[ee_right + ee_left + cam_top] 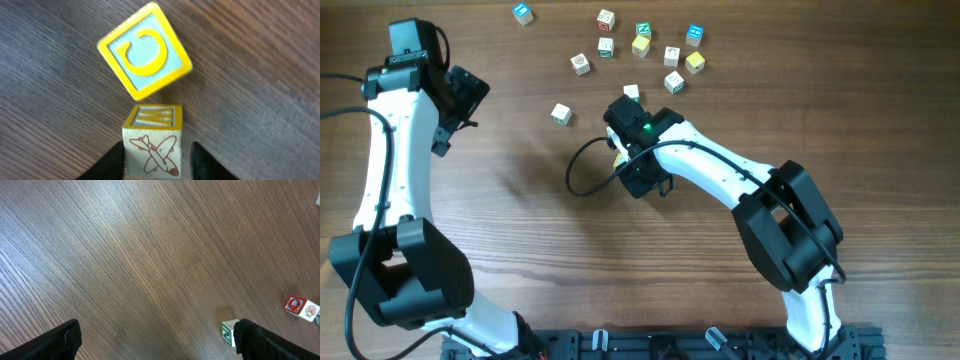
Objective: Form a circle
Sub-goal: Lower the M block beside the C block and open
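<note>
Overhead, the circle (641, 46) is a loose cluster of cubes at the far side, beyond the right gripper (157, 152), whose jaws flank a W cube (152, 137), seemingly just slack. Left gripper (155, 337) gapes wide, empty.

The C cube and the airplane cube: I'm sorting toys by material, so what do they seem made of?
C cube: likely wood, with glossy yellow paint on its raised letter and rim. Airplane cube: bare pale wood, matte, with a printed brown line drawing.
</note>
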Robot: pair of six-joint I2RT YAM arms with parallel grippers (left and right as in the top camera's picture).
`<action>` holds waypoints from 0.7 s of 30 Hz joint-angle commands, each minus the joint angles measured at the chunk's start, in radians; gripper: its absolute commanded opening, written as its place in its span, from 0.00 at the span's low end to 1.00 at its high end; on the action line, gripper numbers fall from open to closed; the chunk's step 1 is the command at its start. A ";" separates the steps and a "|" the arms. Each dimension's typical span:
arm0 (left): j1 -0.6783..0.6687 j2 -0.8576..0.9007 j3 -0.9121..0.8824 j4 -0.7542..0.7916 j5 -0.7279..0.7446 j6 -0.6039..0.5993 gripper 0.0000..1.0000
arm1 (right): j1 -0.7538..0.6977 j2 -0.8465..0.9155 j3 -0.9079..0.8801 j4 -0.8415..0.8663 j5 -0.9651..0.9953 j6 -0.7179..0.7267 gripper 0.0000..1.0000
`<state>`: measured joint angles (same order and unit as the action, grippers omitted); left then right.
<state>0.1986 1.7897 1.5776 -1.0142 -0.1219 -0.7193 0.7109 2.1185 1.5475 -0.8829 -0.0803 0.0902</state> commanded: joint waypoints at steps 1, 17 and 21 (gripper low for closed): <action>0.003 0.000 0.001 0.000 -0.002 0.008 1.00 | 0.000 -0.007 -0.010 -0.012 0.011 0.045 0.29; 0.003 0.000 0.001 0.000 -0.002 0.009 1.00 | 0.000 -0.007 -0.010 0.029 0.014 0.044 0.35; 0.003 0.000 0.001 0.000 -0.002 0.008 1.00 | -0.002 -0.007 -0.010 0.039 0.014 0.044 0.34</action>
<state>0.1986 1.7897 1.5776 -1.0142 -0.1219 -0.7193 0.7109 2.1185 1.5459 -0.8501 -0.0772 0.1200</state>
